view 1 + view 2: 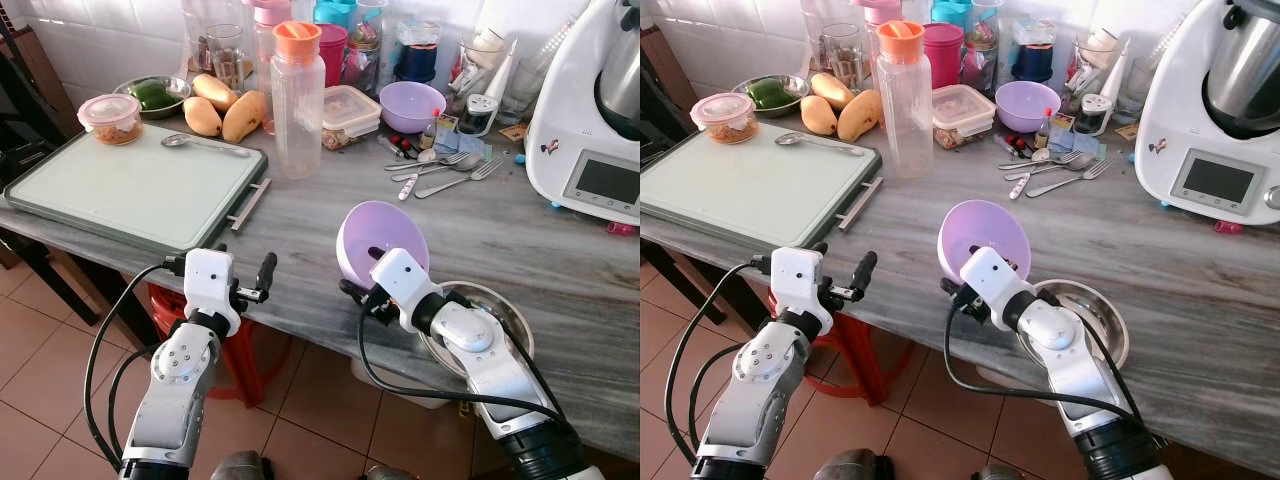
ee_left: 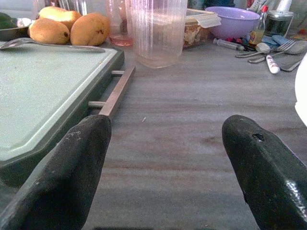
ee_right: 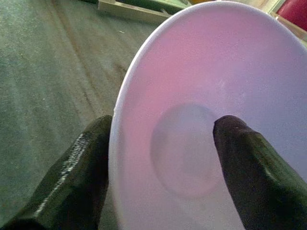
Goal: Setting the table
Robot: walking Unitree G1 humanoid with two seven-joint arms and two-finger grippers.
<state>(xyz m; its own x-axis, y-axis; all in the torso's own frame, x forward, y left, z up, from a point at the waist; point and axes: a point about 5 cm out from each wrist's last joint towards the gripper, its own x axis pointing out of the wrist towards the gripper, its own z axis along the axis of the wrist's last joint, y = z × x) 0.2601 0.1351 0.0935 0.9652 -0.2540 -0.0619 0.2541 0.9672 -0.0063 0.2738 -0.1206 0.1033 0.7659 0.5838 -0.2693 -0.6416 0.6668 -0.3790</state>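
At the far left of the grey counter (image 1: 520, 250) lies a pale green tray (image 1: 130, 185) with a metal handle (image 1: 250, 203) on its right side. A spoon (image 1: 200, 143) rests on its far edge, and a small lidded container (image 1: 110, 117) sits at its far left corner. Behind it are three mangoes (image 1: 225, 108) and a steel dish with something green (image 1: 152, 95).

The left gripper (image 1: 240, 278) hovers at the near edge of the counter, just beside the near right corner of the tray; its two black fingers (image 2: 72, 163) are spread wide and hold nothing.

In the middle stands a clear bottle with an orange cap (image 1: 297, 100), with a lidded food box (image 1: 350, 108) to its right. Further right sits a second purple bowl (image 1: 411, 105), and near it a group of forks and spoons (image 1: 445, 170).

The right gripper (image 1: 378, 268) holds a purple bowl (image 1: 380, 240) tilted on its side above the counter, one finger inside (image 3: 244, 163) and one outside the rim. Just behind this arm a steel bowl (image 1: 500, 310) sits near the counter's front edge. At the far right stands a white kitchen machine (image 1: 590, 110).
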